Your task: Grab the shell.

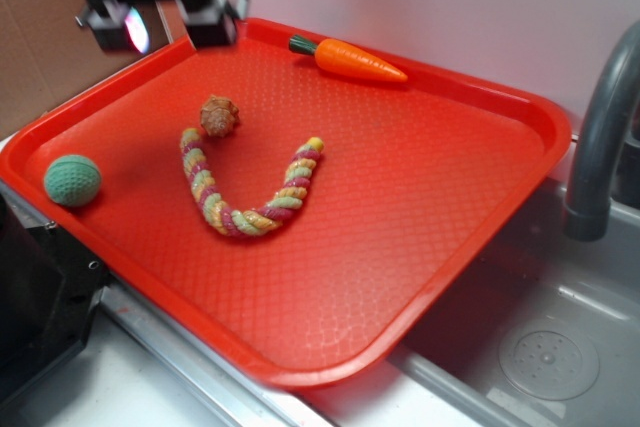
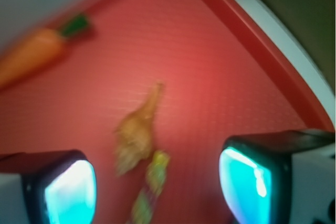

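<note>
The small tan-brown shell [image 1: 218, 115] lies on the red tray [image 1: 420, 177], at the far end of the braided rope [image 1: 245, 199]. In the blurred wrist view the shell [image 2: 137, 129] shows its pointed tip aimed away from me, with the rope's end [image 2: 156, 171] beside it. My gripper [image 1: 165, 22] hangs high over the tray's far left corner, well apart from the shell. It is open; its two glowing fingers [image 2: 71, 192] stand wide apart with nothing between them, and the gripper [image 2: 160, 190] frames the shell from above.
An orange toy carrot [image 1: 355, 59] lies near the tray's back rim. A green ribbed ball [image 1: 72, 180] rests by the left rim. A grey faucet [image 1: 600, 137] and a sink basin [image 1: 545, 357] are to the right of the tray.
</note>
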